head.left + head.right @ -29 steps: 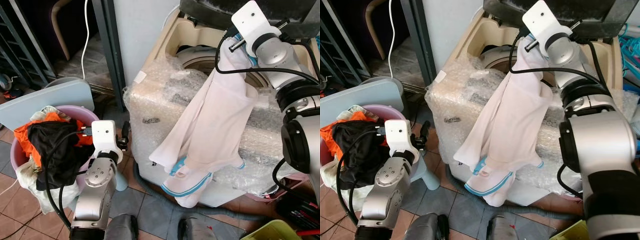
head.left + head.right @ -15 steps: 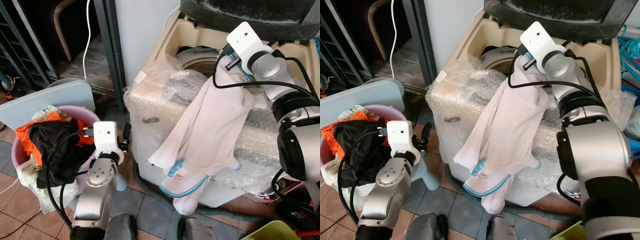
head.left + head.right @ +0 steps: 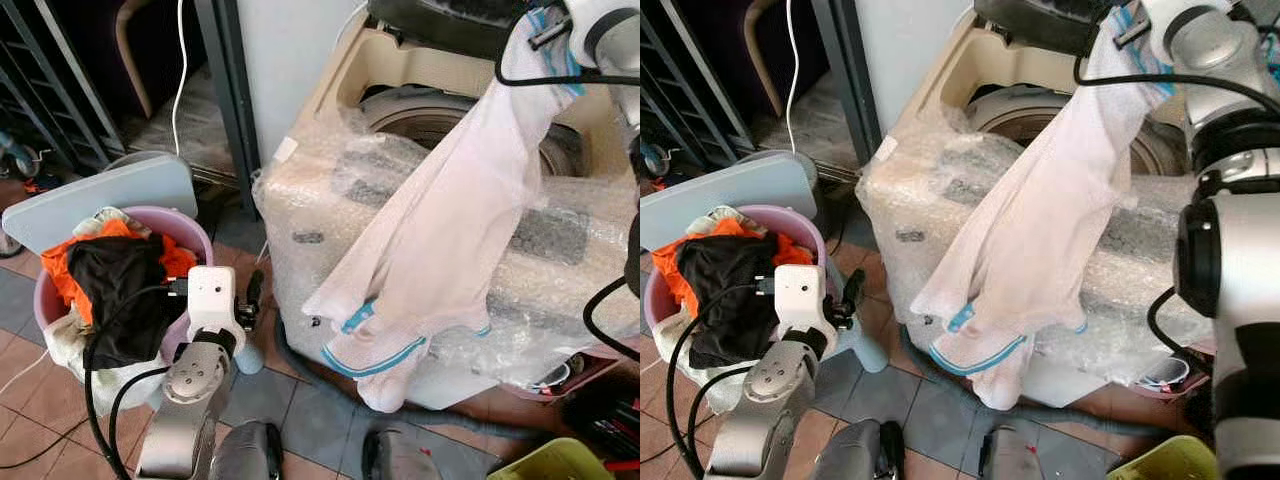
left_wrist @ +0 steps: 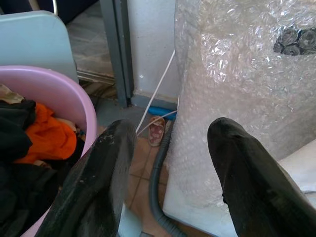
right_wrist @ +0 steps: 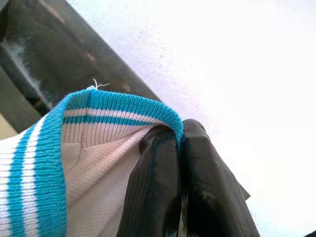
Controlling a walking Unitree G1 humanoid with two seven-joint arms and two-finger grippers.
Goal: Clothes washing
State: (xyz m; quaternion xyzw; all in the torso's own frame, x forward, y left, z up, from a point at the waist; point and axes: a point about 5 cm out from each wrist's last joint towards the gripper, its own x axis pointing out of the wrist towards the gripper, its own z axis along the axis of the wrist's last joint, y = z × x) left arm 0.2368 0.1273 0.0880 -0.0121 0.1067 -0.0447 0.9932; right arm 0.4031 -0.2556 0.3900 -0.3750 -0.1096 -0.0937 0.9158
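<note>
While the right gripper [image 5: 180, 148] pinches the white polo shirt [image 3: 450, 240] by its blue-striped collar, high over the bubble-wrapped washing machine [image 3: 420, 110], loading is underway; next it must swing over the drum and let go. Left gripper [image 4: 170, 163] hangs spread beside the pink laundry basket [image 3: 190, 232].

We count one washing machine [image 3: 450, 150] wrapped in bubble wrap, one white shirt [image 3: 440, 250] with blue trim, and one pink laundry basket [image 3: 190, 235]. We see two pincers: the left pincer [image 4: 173, 163] and the right pincer [image 5: 180, 197].
</note>
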